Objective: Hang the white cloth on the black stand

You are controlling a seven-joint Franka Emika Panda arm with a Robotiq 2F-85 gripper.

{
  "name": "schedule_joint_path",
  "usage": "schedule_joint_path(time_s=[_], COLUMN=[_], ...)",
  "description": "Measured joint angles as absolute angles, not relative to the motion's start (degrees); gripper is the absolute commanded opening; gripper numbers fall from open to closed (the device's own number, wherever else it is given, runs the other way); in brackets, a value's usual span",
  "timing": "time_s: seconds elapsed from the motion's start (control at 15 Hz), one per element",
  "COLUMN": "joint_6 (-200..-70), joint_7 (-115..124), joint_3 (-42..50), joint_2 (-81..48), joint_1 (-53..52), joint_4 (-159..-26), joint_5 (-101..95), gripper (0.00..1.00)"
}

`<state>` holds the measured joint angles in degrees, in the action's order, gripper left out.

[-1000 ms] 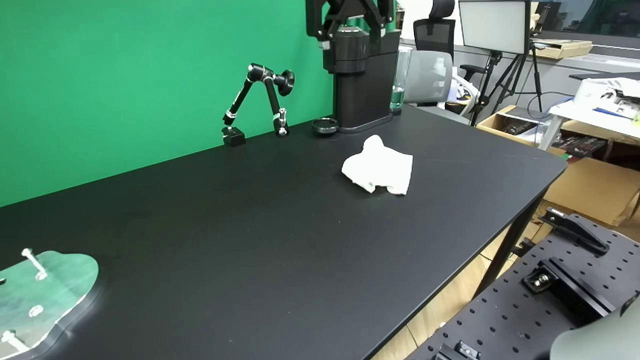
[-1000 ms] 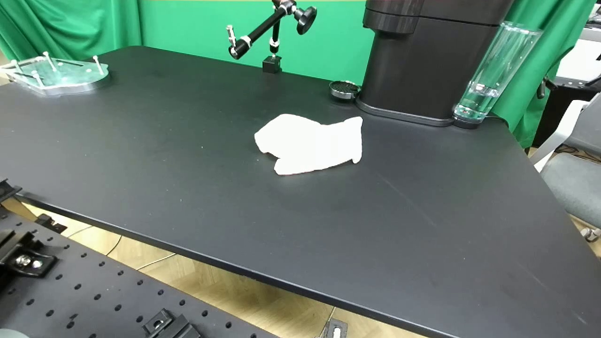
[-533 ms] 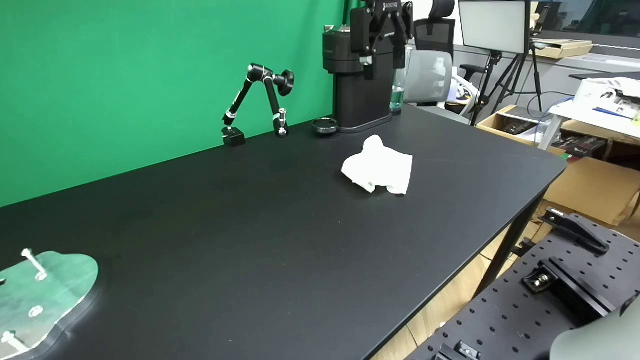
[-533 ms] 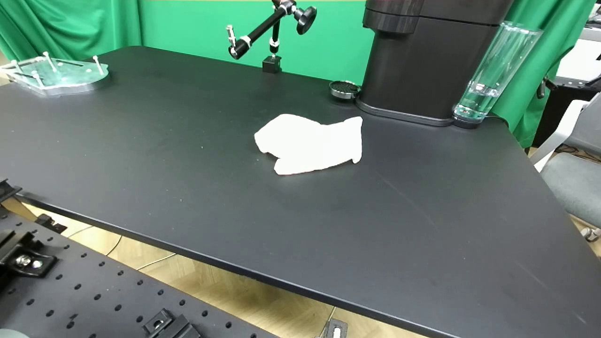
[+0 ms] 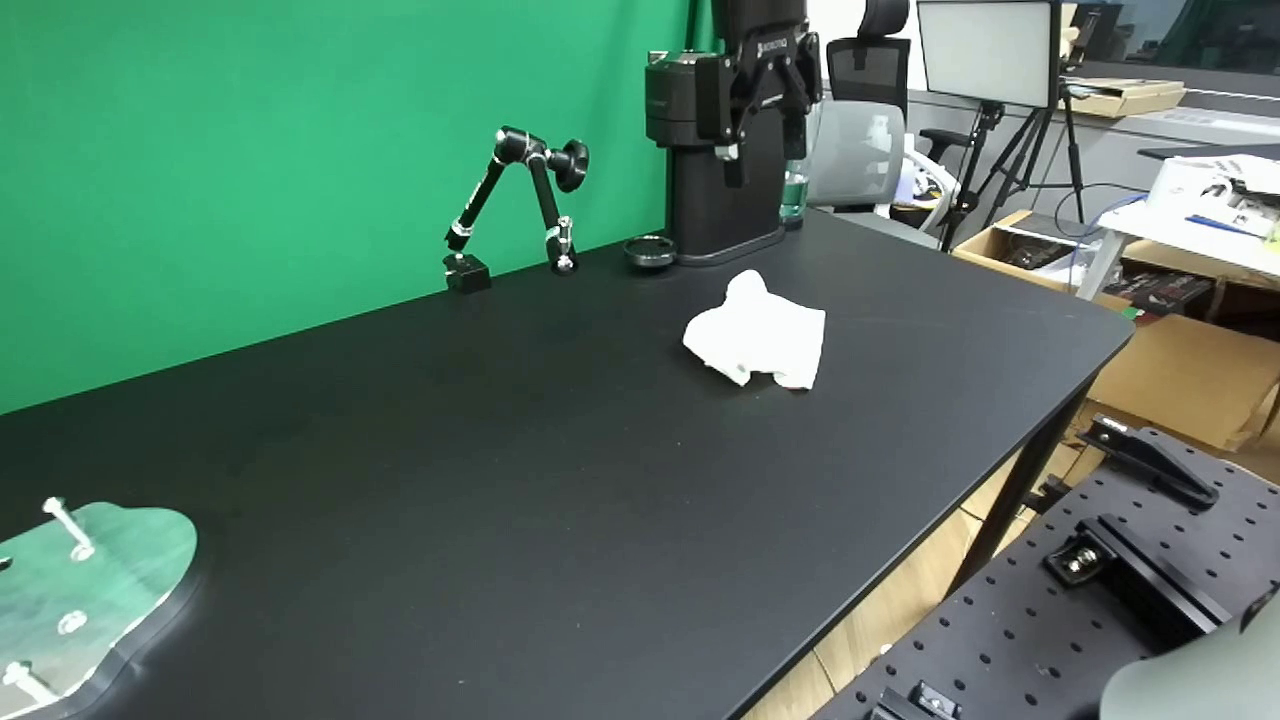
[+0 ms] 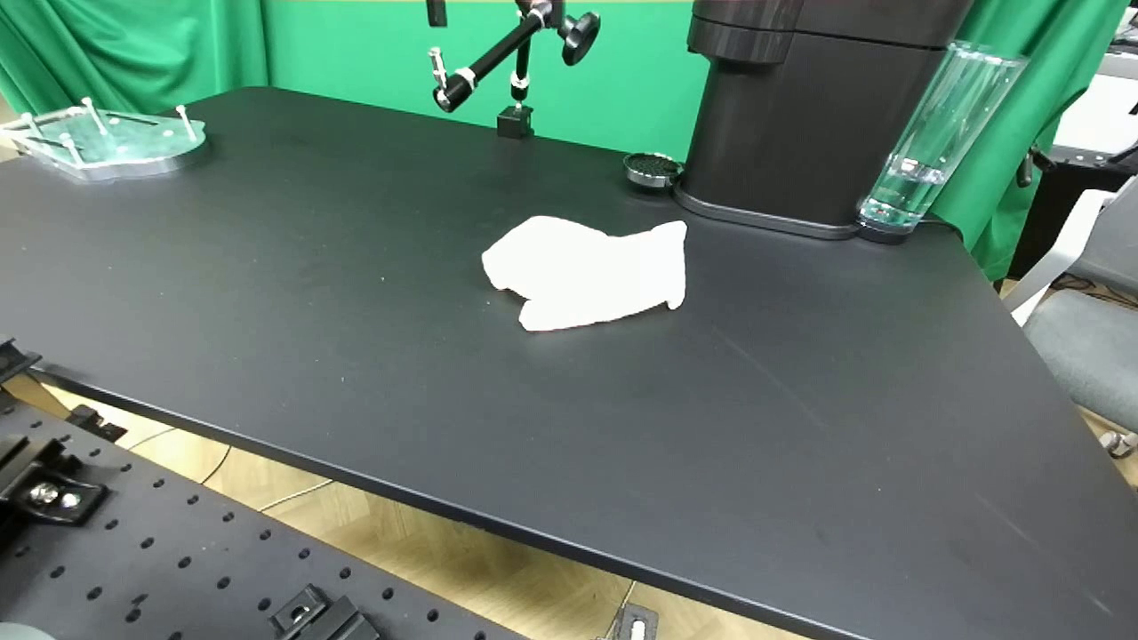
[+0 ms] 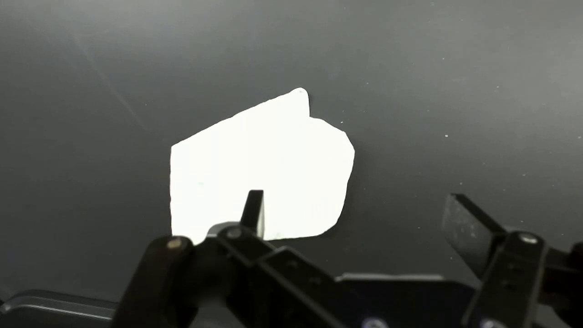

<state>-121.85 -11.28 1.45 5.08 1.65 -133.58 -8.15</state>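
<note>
The white cloth lies crumpled on the black table; it also shows in an exterior view and in the wrist view. The black stand, a jointed arm on a small block base, stands at the table's back by the green wall; it also shows in an exterior view. My gripper is open and empty, pointing down above the table. In the wrist view my gripper has one finger overlapping the cloth and the other over bare table to its right. A fingertip shows at an exterior view's top edge.
A tall black machine with a clear water tank stands at the back, a small round dish beside it. A clear plate with white pegs lies at the table's far end. The black table has a long open edge.
In an exterior view my gripper has moved right, turned and come lower; one fingertip now shows at the top of the opposite exterior view. The cloth and stand have not moved.
</note>
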Motion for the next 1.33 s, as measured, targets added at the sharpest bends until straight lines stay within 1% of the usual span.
schedule_joint_path(time_s=[0.4,0.73,0.93,1.33], joint_6=[-128.1,-130.4,-134.5,-139.6], joint_7=[-7.7,-5.7,-3.0,1.1], joint_3=[2.9,5.2,6.5,6.8], joint_2=[-5.8,-14.8,-19.5,-28.4], joint_1=[3.1,4.1,4.3,3.7], joint_4=[-131.8,-126.9,-124.1,-117.9], joint_5=[-9.5,-10.3,-10.2,-10.1], gripper=[1.0,1.0,1.0,1.0])
